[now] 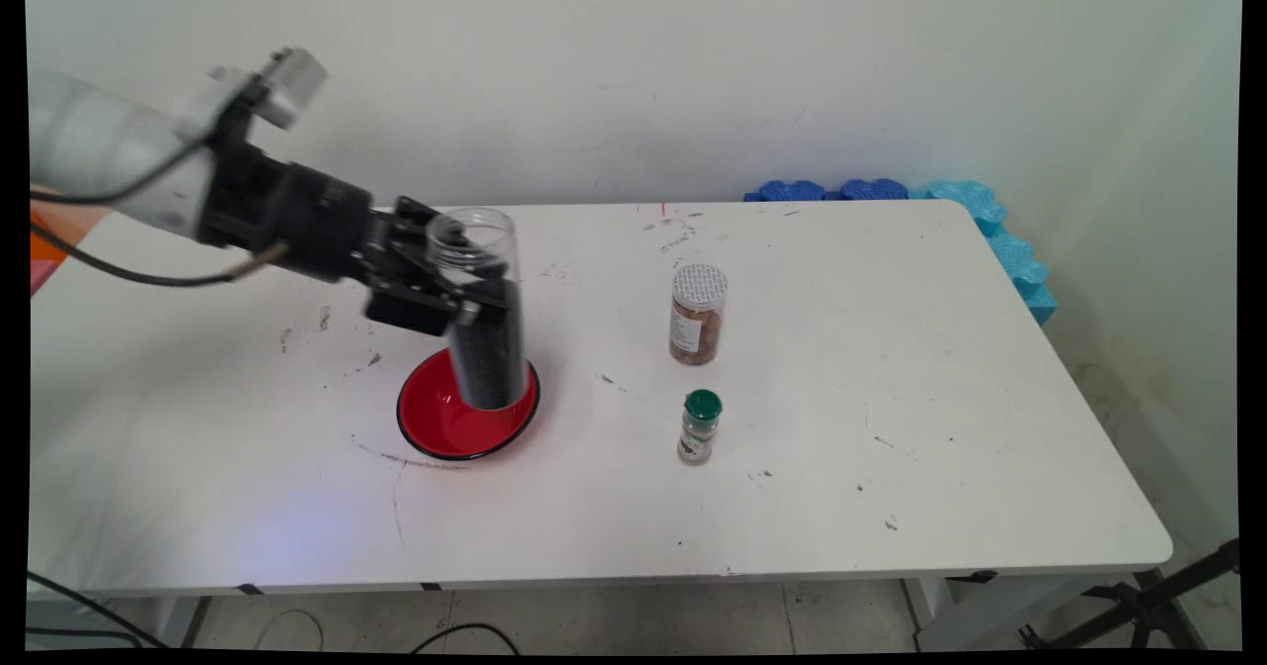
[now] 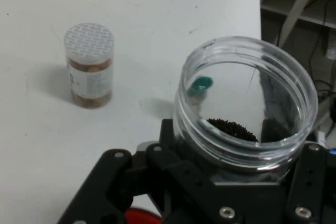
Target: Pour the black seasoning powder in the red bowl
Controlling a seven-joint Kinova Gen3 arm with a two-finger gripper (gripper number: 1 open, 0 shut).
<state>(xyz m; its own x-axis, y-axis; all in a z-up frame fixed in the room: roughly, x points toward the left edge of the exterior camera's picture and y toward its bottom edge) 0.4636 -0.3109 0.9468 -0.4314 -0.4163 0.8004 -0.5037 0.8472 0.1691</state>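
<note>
My gripper (image 1: 473, 307) is shut on a tall clear jar (image 1: 482, 309) partly filled with dark grains, open at the top and tilted slightly. The jar's base hangs just over a red bowl (image 1: 445, 426) with a black rim. In the hand view the clear jar (image 2: 247, 108) fills the lower right, its open mouth facing the camera, dark grains visible inside, with the gripper (image 2: 231, 182) clamped round its body. A sliver of the red bowl (image 2: 142, 216) shows at the bottom edge.
A clear jar of brown contents with a white lid (image 1: 697, 314) (image 2: 89, 66) stands right of the bowl. A small spice bottle with a green cap (image 1: 700, 427) stands nearer the front. Blue foam pieces (image 1: 950, 212) lie along the table's far right corner.
</note>
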